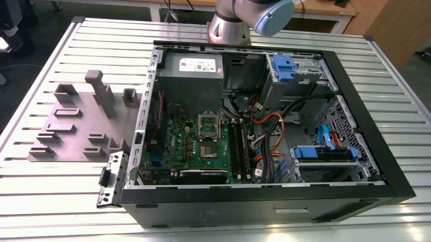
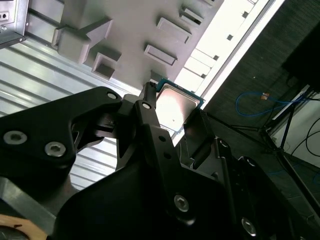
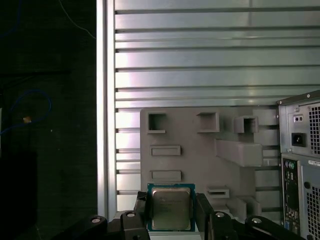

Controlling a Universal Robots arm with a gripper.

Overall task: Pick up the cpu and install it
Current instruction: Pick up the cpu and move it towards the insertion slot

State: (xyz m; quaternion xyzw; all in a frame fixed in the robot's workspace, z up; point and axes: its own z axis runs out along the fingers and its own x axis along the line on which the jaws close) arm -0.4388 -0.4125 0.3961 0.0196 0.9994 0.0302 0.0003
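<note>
Black two-fingered gripper (image 3: 173, 216) closed narrowly on small flat square silvery-grey cpu (image 3: 171, 207), one finger against each side. Held aloft, pointing down over grey plastic fixture plate (image 3: 200, 160) on ribbed aluminium table (image 3: 200, 50). Silver arm base (image 1: 225, 30) upright behind open black computer case (image 1: 269, 212).

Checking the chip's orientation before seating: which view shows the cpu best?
The first wrist view: the cpu faces the camera squarely between the fingers. The second wrist view shows it tilted, partly behind a finger.
</note>
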